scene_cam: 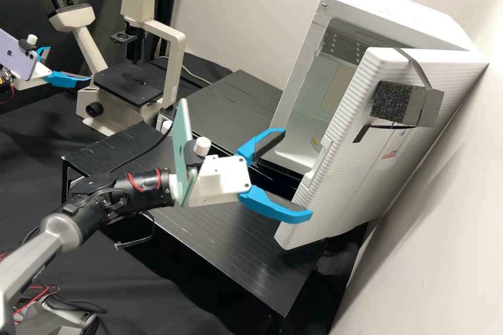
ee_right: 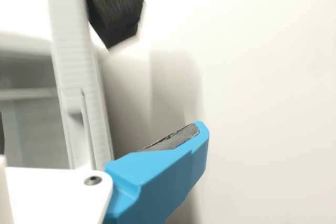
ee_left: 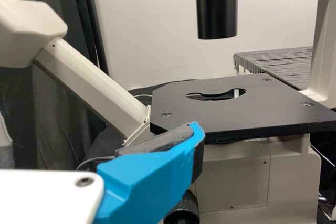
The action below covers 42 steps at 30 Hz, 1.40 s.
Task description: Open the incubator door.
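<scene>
White incubator door (scene_cam: 348, 178) stands open, its surface ribbed.

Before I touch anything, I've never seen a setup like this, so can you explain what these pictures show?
It's a two-armed robot. The high view comes from a fixed camera looking down at the black bench; the other two pictures come from cameras on the robot's wrists. You can see a microscope and a white incubator with its door standing open. The right claw, fingers spread, is by the door's edge. The left claw, also open, is beside the microscope. Neither claw holds anything.
</scene>
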Each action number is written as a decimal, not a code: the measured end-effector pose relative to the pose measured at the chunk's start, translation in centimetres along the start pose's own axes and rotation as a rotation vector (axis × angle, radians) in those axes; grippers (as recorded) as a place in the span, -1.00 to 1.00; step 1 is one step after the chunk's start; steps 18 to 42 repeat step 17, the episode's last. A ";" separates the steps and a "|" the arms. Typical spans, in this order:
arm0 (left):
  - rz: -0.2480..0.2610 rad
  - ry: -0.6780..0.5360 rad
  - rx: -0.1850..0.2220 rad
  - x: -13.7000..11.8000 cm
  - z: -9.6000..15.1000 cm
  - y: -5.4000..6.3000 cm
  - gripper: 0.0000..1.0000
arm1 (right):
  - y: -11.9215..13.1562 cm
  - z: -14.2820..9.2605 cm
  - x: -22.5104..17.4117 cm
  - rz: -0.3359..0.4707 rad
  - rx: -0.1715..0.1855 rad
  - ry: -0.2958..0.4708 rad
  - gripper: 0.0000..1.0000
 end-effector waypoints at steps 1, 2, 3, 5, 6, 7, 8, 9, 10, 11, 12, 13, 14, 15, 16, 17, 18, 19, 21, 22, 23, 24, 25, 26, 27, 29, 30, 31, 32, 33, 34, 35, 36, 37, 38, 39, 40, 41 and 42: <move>0.000 0.000 0.000 0.0 0.0 0.0 1.00 | 0.1 -0.4 -0.4 -0.003 0.004 0.047 1.00; 0.000 0.000 0.000 0.0 0.0 0.0 1.00 | 0.2 -0.7 -0.7 -0.008 0.008 0.087 1.00; 0.000 0.000 0.000 0.0 0.0 0.0 1.00 | 0.2 -1.2 -1.1 -0.021 0.014 0.146 1.00; 0.000 0.000 0.000 0.0 0.0 0.0 1.00 | -0.3 -2.0 -1.8 -0.062 0.040 0.233 1.00; 0.000 0.000 0.000 0.0 0.0 0.0 1.00 | -0.5 -2.2 -2.2 -0.080 0.063 0.273 1.00; 0.000 0.000 0.000 0.0 0.0 0.0 1.00 | -0.9 -2.6 -2.5 -0.102 0.087 0.315 1.00; 0.000 0.000 0.000 0.0 0.0 0.0 1.00 | -1.3 -2.7 -2.8 -0.122 0.117 0.348 1.00; 0.000 0.000 0.000 0.0 0.0 0.0 1.00 | -1.7 -3.0 -3.0 -0.148 0.137 0.393 1.00; 0.000 0.000 0.000 0.0 0.0 0.0 1.00 | -2.0 -3.0 -3.2 -0.170 0.155 0.424 1.00; 0.000 0.000 0.000 0.0 0.0 0.0 1.00 | -2.4 -3.1 -3.5 -0.192 0.183 0.463 1.00; 0.000 0.000 0.000 0.0 0.0 0.0 1.00 | -2.9 -3.0 -3.7 -0.216 0.237 0.501 1.00; 0.000 0.000 0.000 0.0 0.0 0.0 1.00 | -3.1 -3.0 -3.8 -0.226 0.248 0.530 1.00; 0.000 0.000 0.000 0.0 0.0 0.0 1.00 | -3.6 -2.9 -3.9 -0.252 0.287 0.561 1.00; 0.000 0.000 0.000 0.0 0.0 0.0 1.00 | -3.9 -2.9 -4.0 -0.273 0.309 0.578 1.00; 0.000 0.000 0.000 0.0 0.0 0.0 1.00 | -4.2 -2.9 -4.0 -0.293 0.329 0.592 1.00; 0.000 0.000 0.000 0.0 0.0 0.0 1.00 | -4.5 -2.8 -4.0 -0.307 0.342 0.598 1.00; 0.000 0.000 0.000 0.0 0.0 0.0 1.00 | -4.5 -2.8 -4.0 -0.307 0.342 0.598 1.00; 0.000 0.000 0.000 0.0 0.0 0.0 1.00 | -4.5 -2.8 -4.0 -0.307 0.342 0.598 1.00; 0.000 0.000 0.000 0.0 0.0 0.0 1.00 | -4.5 -2.8 -4.0 -0.307 0.342 0.598 1.00; 0.000 0.000 0.000 0.0 0.0 0.0 1.00 | -4.5 -2.8 -4.0 -0.307 0.342 0.598 1.00; 0.000 0.000 0.000 0.0 0.0 0.0 1.00 | -4.5 -2.8 -4.0 -0.307 0.342 0.598 1.00; 0.000 0.000 0.000 0.0 0.0 0.0 1.00 | -4.5 -2.8 -4.0 -0.307 0.342 0.598 1.00; 0.000 0.000 0.000 0.0 0.0 0.0 1.00 | -4.5 -2.8 -4.0 -0.307 0.342 0.598 1.00; 0.000 0.000 0.000 0.0 0.0 0.0 1.00 | -4.5 -2.8 -4.0 -0.307 0.342 0.598 1.00; 0.000 0.000 0.000 0.0 0.0 0.0 1.00 | -4.5 -2.8 -4.0 -0.307 0.342 0.598 1.00; 0.000 0.000 0.000 0.0 0.0 0.0 1.00 | -4.5 -2.8 -4.0 -0.307 0.342 0.598 1.00; 0.000 0.000 0.000 0.0 0.0 0.0 1.00 | -4.5 -2.8 -4.0 -0.307 0.342 0.598 1.00; 0.000 0.000 0.000 0.0 0.0 0.0 1.00 | -4.5 -2.8 -4.0 -0.307 0.342 0.598 1.00; 0.000 0.000 0.000 0.0 0.0 0.0 1.00 | -4.5 -2.8 -4.0 -0.307 0.342 0.598 1.00; 0.000 0.000 0.000 0.0 0.0 0.0 1.00 | -4.5 -2.8 -4.0 -0.307 0.342 0.598 1.00; 0.000 0.000 0.000 0.0 0.0 0.0 1.00 | -4.5 -2.8 -4.0 -0.307 0.342 0.598 1.00; 0.000 0.000 0.000 0.0 0.0 0.0 1.00 | -4.5 -2.8 -4.0 -0.307 0.342 0.598 1.00; 0.000 0.000 0.000 0.0 0.0 0.0 1.00 | -4.5 -2.8 -4.0 -0.307 0.342 0.598 1.00; 0.000 0.000 0.000 0.0 0.0 0.0 1.00 | -4.5 -2.8 -4.0 -0.307 0.342 0.598 1.00; 0.000 0.000 0.000 0.0 0.0 0.0 1.00 | -4.5 -2.8 -4.0 -0.307 0.342 0.598 1.00; 0.000 0.000 0.000 0.0 0.0 0.0 1.00 | -4.5 -2.8 -4.0 -0.307 0.342 0.598 1.00; 0.000 0.000 0.000 0.0 0.0 0.0 1.00 | -4.5 -2.8 -4.0 -0.307 0.342 0.598 1.00; 0.000 0.000 0.000 0.0 0.0 0.0 1.00 | -4.5 -2.8 -4.0 -0.307 0.342 0.598 1.00; 0.000 0.000 0.000 0.0 0.0 0.0 1.00 | -4.5 -2.8 -4.0 -0.307 0.342 0.598 1.00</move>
